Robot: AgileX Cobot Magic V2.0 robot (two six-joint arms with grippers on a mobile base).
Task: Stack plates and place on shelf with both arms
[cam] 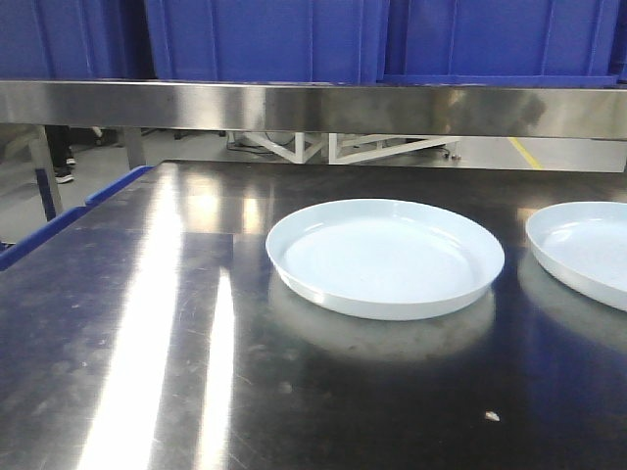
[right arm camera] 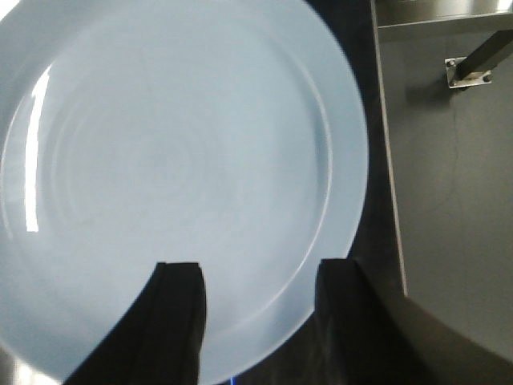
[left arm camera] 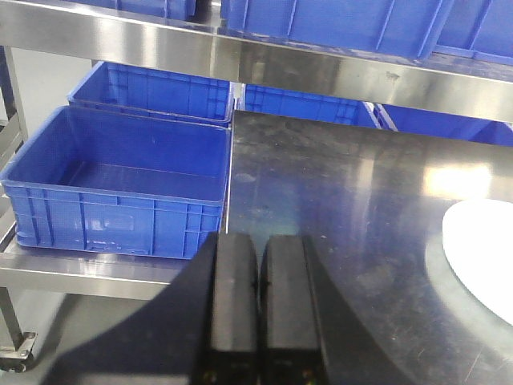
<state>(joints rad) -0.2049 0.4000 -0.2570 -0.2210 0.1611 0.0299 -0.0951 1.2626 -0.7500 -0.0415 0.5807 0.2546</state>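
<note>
We find the left claw clenched, the right claw released above a plate on the tabletop.

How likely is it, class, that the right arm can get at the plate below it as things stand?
Probably yes: the right tool hangs open over the plate, its near rim bare and nothing between them.

Stainless steel table carries two pale plates lying flat, apart: centre plate, second plate at 3 o'clock, cropped.
</note>
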